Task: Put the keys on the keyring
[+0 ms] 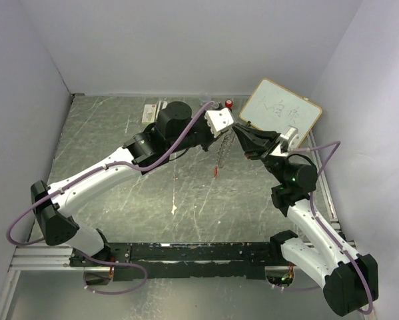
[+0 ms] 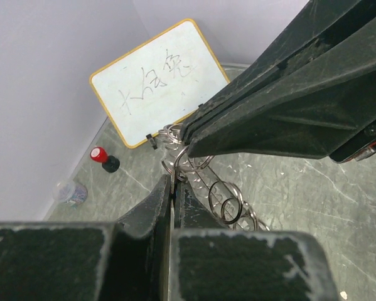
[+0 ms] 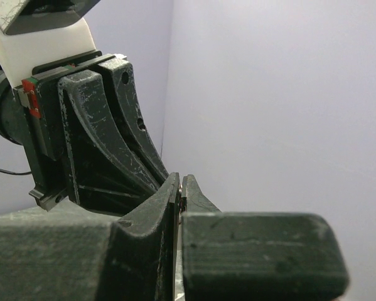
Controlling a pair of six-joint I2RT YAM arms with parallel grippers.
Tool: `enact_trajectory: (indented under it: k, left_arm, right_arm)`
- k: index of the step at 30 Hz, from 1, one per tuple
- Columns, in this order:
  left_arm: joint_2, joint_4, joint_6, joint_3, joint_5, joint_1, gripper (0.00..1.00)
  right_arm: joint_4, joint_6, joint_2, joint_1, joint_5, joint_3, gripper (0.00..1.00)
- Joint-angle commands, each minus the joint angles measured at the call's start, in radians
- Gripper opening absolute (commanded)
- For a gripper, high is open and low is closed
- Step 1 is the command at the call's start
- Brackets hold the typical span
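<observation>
Keyring (image 1: 220, 155) sits right between the two tips, upper centre of the top view. It's a string of thin linked wire loops. Top end is at the meeting point, and the long axis runs down-frame, slightly left, toward the arm bases. It looks hung clear of the worktop (image 1: 119, 200), but I can't confirm height.

Small red bit at its low end is likely the red-headed key (image 1: 216, 172), pointing down-frame in line with the string. Too small to be sure. Black-headed key: not made out in any view.

Left end effector (image 2: 173, 182): fingers pressed together, with a loop apparently pinched at the very tips. Right end effector (image 2: 188, 137): also pressed together. It enters from the upper right of the left wrist view and nips the loop cluster just above. The tips are nearly touching and aimed at each other, so neither arm is nearer.

My read: the next move turns on the short span of wire between the two pinches. Any spreading has to go along the tip-to-tip line, across the string's axis. Risk is thin wire slipping out of a pinch.
</observation>
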Motion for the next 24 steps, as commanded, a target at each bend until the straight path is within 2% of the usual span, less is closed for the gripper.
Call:
enact_trajectory:
  k: [1,4,7,12,13,14,17,19,21,23,24]
  left_arm:
    - [0.044,-0.057,0.018,0.055,0.050,-0.010,0.07]
    - [0.066,-0.080,0.021,0.075,0.041,-0.014,0.07]
    - [0.058,-0.077,0.019,0.082,-0.039,-0.015,0.07]
    - [0.022,-0.078,0.039,0.105,-0.202,-0.014,0.07]
    - [0.018,-0.081,0.049,0.115,-0.218,-0.014,0.07]
    - [0.016,-0.087,0.059,0.126,-0.227,-0.014,0.07]
    - [0.008,-0.086,0.085,0.146,-0.231,-0.014,0.07]
    - [0.008,-0.089,0.091,0.153,-0.229,-0.014,0.07]
    - [0.009,-0.094,0.094,0.158,-0.230,-0.016,0.07]
    - [0.013,-0.101,0.096,0.163,-0.236,-0.015,0.07]
    - [0.014,-0.103,0.096,0.164,-0.241,-0.015,0.07]
  right_arm:
    - [0.113,0.004,-0.003,0.000,0.028,0.000,0.00]
    - [0.121,0.003,0.002,0.000,0.028,0.001,0.00]
    - [0.095,-0.003,-0.008,0.000,0.022,0.004,0.00]
    - [-0.103,-0.042,-0.067,0.001,0.044,0.037,0.00]
    - [-0.165,-0.053,-0.083,0.000,0.051,0.049,0.07]
    - [-0.230,-0.069,-0.093,0.000,0.064,0.069,0.19]
    - [-0.354,-0.105,-0.127,0.001,0.111,0.086,0.30]
    - [-0.427,-0.124,-0.139,0.000,0.140,0.098,0.63]
    - [-0.491,-0.142,-0.135,0.000,0.145,0.116,0.78]
    - [-0.534,-0.150,-0.119,0.000,0.146,0.132,0.99]
    - [-0.540,-0.159,-0.113,0.000,0.143,0.132,1.00]
